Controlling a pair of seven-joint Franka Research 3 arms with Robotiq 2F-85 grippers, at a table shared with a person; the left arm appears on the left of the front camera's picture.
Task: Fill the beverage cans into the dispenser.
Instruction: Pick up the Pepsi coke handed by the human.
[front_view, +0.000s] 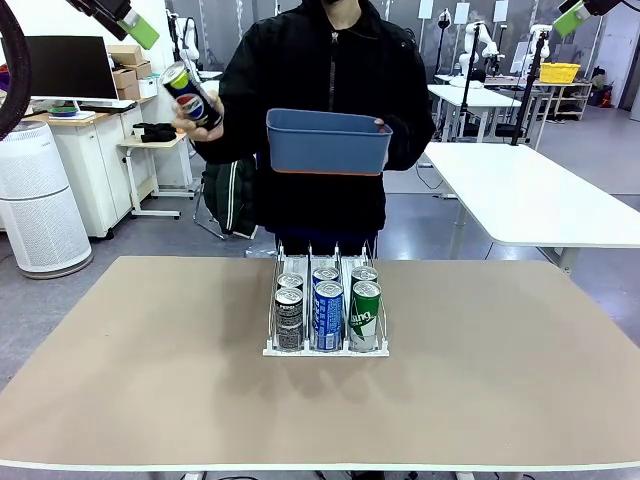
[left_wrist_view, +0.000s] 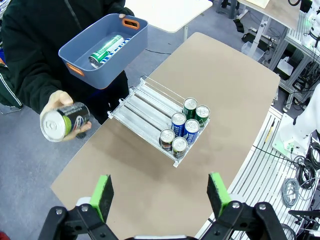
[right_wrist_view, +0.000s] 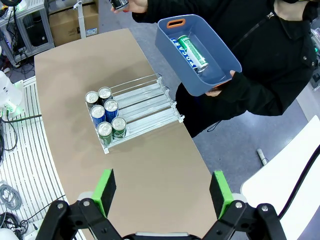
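At table centre: the dispenser stands on the table, lip toward the robot. Six cans sit at its front, two per lane: black, blue, green. The lanes behind them are bare.
Beyond the far edge: a person holds a blue bin in one hand. A green can and a blue can lie flat in it.
Offered can: a Pepsi can sits tilted in the person's other hand, raised on the left arm's side, well above the table.
Left gripper: jaws wide apart, holding nothing, high over the table and well apart from the Pepsi can.
Right gripper: jaws wide apart, holding nothing, high over the table.
Handling: probably fairly heavy for its size if full, and stiff enough then. The smooth painted wall looks slippery, and it is thin, so a hard squeeze could dent it.
Where to hold: across the round body toward the silver top, pads on opposite sides, clear of the fingers wrapped round the lower end.
Step, as judged: take the Pepsi can, then feed it into the black lane from the rear.
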